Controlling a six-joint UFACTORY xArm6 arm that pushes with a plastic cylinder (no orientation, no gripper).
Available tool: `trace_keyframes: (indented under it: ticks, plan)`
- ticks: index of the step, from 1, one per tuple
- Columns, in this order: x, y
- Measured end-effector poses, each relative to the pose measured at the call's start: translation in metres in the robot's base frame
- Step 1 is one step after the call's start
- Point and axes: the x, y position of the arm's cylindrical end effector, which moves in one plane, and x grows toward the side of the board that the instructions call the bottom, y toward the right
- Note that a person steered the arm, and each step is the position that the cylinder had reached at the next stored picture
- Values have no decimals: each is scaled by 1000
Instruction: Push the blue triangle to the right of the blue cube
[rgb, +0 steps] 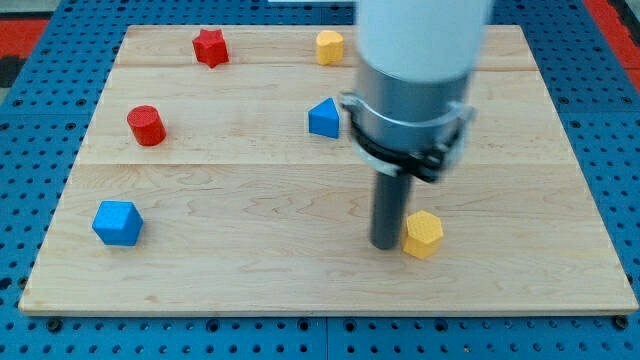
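Wooden board (300, 280) holds everything flat for sliding. No gripper on the arm, just a rod, nothing held. My tip (387, 245) sits low-centre, touching the yellow block (423, 234), well off target. Blue triangle (323, 118) is up mid-board; blue cube (117, 222) at the view's lower left, so the push prob. needs an approach from the triangle's upper right.

Pale smooth wooden board (250, 200), matt plastic-looking blue triangle (323, 118), blue perforated base (30, 150)
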Motion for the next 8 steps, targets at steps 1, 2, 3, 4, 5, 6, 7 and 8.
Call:
trace_keyframes:
  ticks: [1,2,3,4,5,6,7,8]
  plan:
    - [16,81]
    - [16,21]
    - [-42,-54]
    - [-130,-106]
    - [-199,-218]
    - [-247,-237]
    - [-285,-203]
    - [-305,-195]
